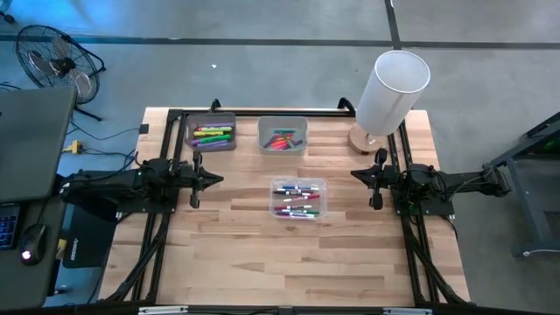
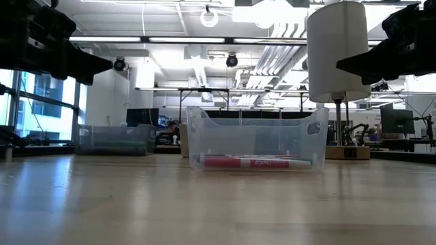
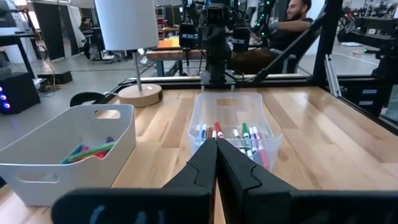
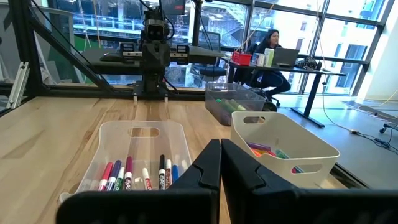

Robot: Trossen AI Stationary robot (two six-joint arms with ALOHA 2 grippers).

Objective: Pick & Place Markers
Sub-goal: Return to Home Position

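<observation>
High view, left hand [image 1: 220,180] and right hand [image 1: 353,174] closed, facing inward

Left gripper [image 1: 215,179] and right gripper [image 1: 357,174] level, well apart, tips toward each other, fingers together.

Place: a robotics lab in an open office hall
Ceiling: bare pipes [image 2: 272,51] and strip lights [image 2: 163,39]
Floor: grey concrete [image 1: 262,79] (a fan [image 1: 54,61] stands on it)
Beyond: desks [image 4: 311,70], tall windows [image 4: 348,37], a seated person [image 4: 272,46]
</observation>
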